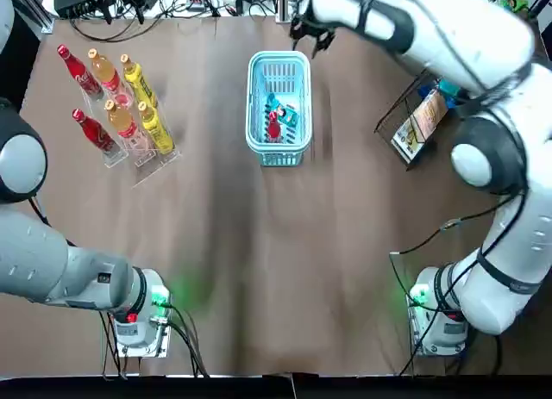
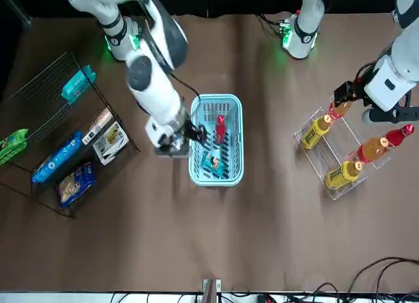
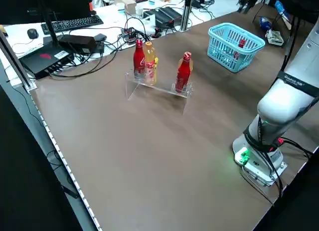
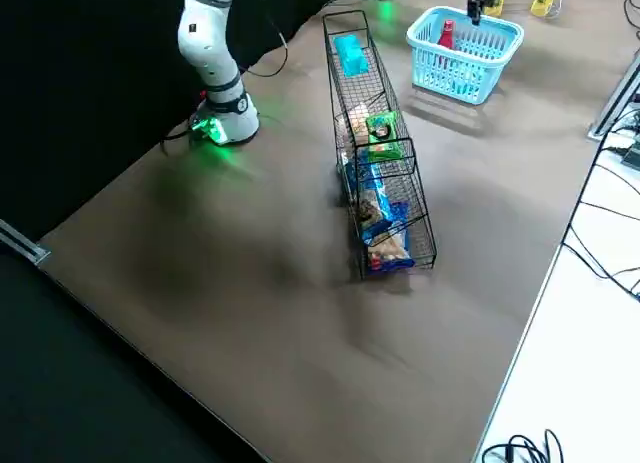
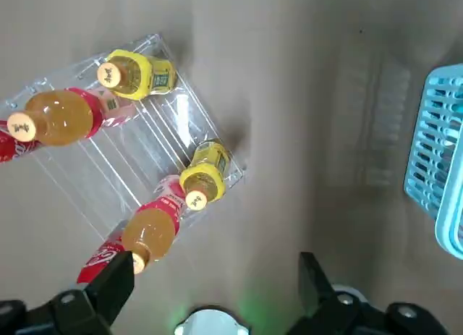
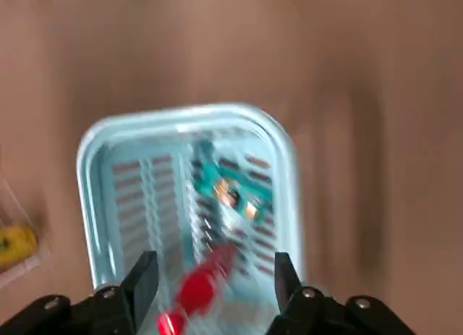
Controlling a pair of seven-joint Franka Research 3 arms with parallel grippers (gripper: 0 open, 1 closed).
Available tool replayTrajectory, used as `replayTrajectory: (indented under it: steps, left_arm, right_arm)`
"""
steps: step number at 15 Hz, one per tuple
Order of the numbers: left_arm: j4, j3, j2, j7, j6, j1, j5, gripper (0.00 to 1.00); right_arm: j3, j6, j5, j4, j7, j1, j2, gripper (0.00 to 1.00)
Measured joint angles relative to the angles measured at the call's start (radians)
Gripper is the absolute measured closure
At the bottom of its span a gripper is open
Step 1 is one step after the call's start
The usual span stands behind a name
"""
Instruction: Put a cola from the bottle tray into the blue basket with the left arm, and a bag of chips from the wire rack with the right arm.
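The blue basket (image 1: 278, 149) stands at mid-table and holds a red cola bottle (image 1: 273, 127) and a teal chips bag (image 1: 288, 115). My right gripper (image 6: 213, 277) hangs open and empty over the basket (image 6: 188, 125), looking down at the cola (image 6: 195, 288) and the bag (image 6: 228, 190). It shows near the basket's far rim in the top view (image 1: 304, 35). My left gripper (image 5: 215, 277) is open and empty, high above the clear bottle tray (image 5: 155, 150). The tray (image 1: 147, 162) carries two more colas (image 1: 95, 130), plus orange and yellow bottles.
The wire rack (image 1: 405, 115) on the right side holds several snack bags, seen along its length in the right side view (image 4: 375, 153). Cables and equipment lie beyond the table's far edge (image 1: 129, 3). Both arm bases (image 1: 138, 317) sit at the near edge.
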Motion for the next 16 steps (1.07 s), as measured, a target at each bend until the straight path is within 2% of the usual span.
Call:
replayTrajectory:
  steps: [3,5,9,12,14,16]
  left_arm:
    - [0.0,0.0,0.0,0.031,0.0,0.0,0.0,0.0]
    - [0.0,0.001,0.0,0.032,0.0,0.0,0.0,0.0]
    - [0.001,0.0,-0.002,0.05,0.0,0.0,0.0,0.0]
    - [0.002,0.001,-0.005,0.049,0.0,0.0,0.0,0.0]
    - [0.002,0.001,-0.005,0.049,0.001,0.0,0.003,0.0]
    - [0.002,0.002,-0.005,0.049,0.002,0.0,0.008,0.0]
  right_arm:
    - [-0.004,-0.252,0.0,0.004,-0.119,-0.081,-0.131,0.26]
    - [-0.006,-0.342,0.0,0.003,-0.207,-0.152,-0.196,0.26]
    - [-0.008,-0.453,0.0,0.002,-0.392,-0.292,-0.279,0.23]
    - [-0.009,-0.505,-0.02,0.0,-0.505,-0.391,-0.312,0.01]
    - [-0.009,-0.524,-0.117,-0.006,-0.532,-0.44,-0.341,0.0]
    - [-0.009,-0.541,-0.138,-0.025,-0.532,-0.456,-0.359,0.0]
